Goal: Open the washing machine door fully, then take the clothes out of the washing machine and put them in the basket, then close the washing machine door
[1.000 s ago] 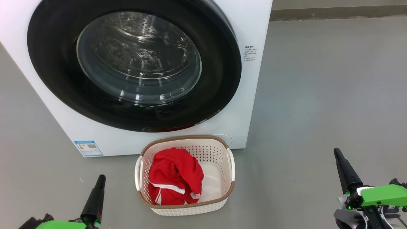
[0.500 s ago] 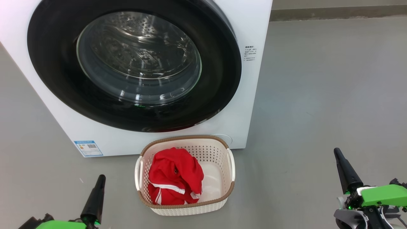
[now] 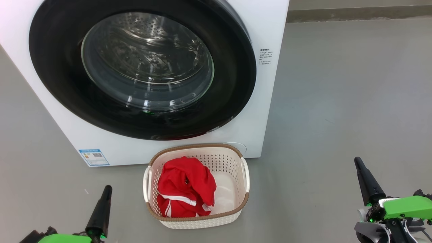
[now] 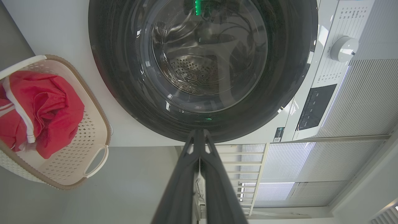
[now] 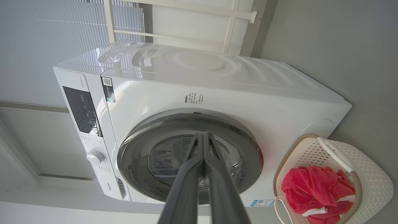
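Nothing has stirred in the last second: both arms, the basket and the door sit exactly as they were, and that stillness looks like the end of the job, not a pause in it.

The big round washing machine door with its glossy black rim and bulging glass bowl (image 3: pixel 145 64) lies flat against the front of the white front-loading washing machine (image 3: pixel 135 152). From the right wrist view it looks seated all round, though I can't tell from here whether the latch has caught. Through the glass the steel drum seems bare, but reflections muddy that view.

The bright red garment with white stripes, the clothes (image 3: pixel 185 189), is bunched up inside the small cream perforated plastic basket with the brown woven-look rim (image 3: pixel 195 146). It fills the basket's left half, and the basket stands on the grey floor (image 3: pixel 337 101) just in front of the machine, below the door.

The left gripper (image 3: pixel 107 189) hangs low on the basket's left, its two dark fingers clenched together on nothing. The right gripper (image 3: pixel 358 163) hangs well off to the basket's right, likewise clenched and empty. Both are apart from the basket and the door.

By my reckoning all three steps are done, and the arms are parked.
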{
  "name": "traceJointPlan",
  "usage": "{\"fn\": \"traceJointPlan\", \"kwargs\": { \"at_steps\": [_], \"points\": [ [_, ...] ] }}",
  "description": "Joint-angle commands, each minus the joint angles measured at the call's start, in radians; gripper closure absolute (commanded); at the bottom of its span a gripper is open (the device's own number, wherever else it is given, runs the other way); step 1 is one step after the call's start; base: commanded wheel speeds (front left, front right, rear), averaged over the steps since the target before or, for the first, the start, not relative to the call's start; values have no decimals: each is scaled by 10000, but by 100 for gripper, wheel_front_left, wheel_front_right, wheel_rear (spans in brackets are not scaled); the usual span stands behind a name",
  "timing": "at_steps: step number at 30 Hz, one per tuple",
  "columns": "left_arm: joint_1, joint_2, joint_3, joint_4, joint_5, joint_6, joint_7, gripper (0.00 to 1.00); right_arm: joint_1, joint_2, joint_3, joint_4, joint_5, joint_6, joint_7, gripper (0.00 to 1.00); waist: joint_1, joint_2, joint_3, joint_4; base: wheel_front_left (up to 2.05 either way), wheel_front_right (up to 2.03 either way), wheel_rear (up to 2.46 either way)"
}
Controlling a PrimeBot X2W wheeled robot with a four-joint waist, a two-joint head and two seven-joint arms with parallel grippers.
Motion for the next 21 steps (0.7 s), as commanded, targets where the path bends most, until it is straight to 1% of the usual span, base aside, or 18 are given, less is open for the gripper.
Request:
{"fn": "traceJointPlan", "kwargs": {
  "at_steps": [1, 21],
  "points": [
    [-397, 104, 362, -207, -71, -71, 45, 100, -429, -155, 171, -261, 59, -6, 62, 100, 0, -1, 0, 0, 0, 0, 0],
    [-397, 104, 361, -208, -72, -71, 45, 100, -429, -153, 169, -261, 58, -6, 63, 100, 0, -1, 0, 0, 0, 0, 0]
  ]
}}
